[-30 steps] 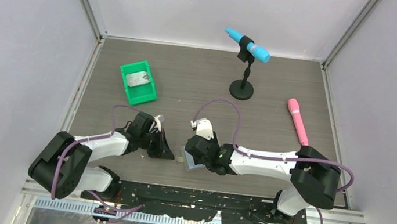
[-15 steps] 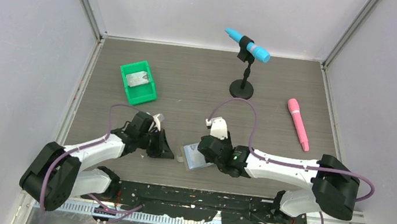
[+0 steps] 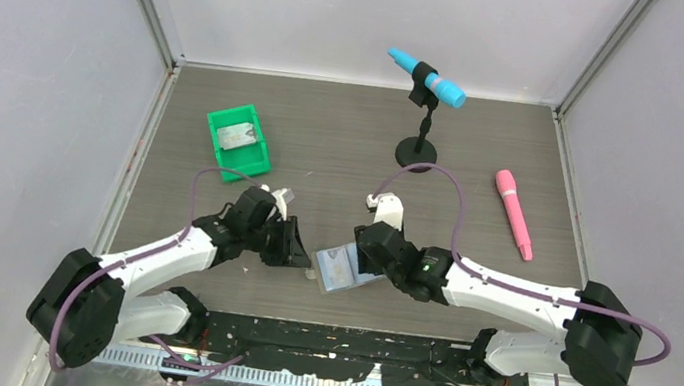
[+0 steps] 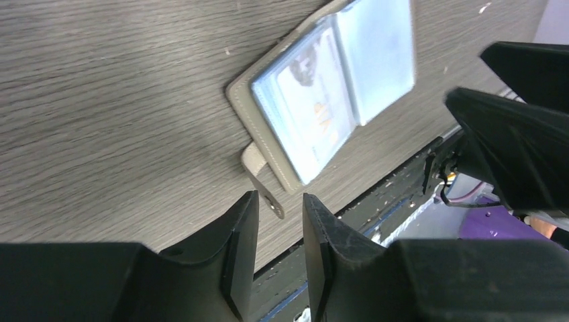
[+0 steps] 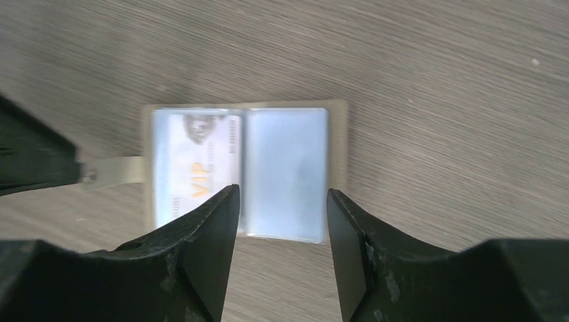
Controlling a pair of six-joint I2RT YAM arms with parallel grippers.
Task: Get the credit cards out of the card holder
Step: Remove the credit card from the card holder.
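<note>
The card holder (image 3: 335, 273) lies open on the table, pale blue pockets up, between my two grippers. A whitish credit card (image 5: 198, 164) with orange "VIP" print sits in its left pocket, and it also shows in the left wrist view (image 4: 310, 111). The right pocket (image 5: 287, 171) looks blank. My left gripper (image 4: 276, 204) is narrowly open, with the end of the holder's grey tab (image 4: 260, 176) between its fingertips. My right gripper (image 5: 282, 201) is open and empty, hovering over the right pocket's near edge.
A green plastic bin (image 3: 251, 162) holding a flat grey card-like piece stands at the back left. A blue microphone on a black stand (image 3: 422, 113) is at the back. A pink microphone (image 3: 514, 213) lies at the right. The table's front edge and metal rail run just below the holder.
My right gripper has risen and moved a little to the right over the holder, which now lies open with its pockets showing. My left gripper has risen a little at the tab.
</note>
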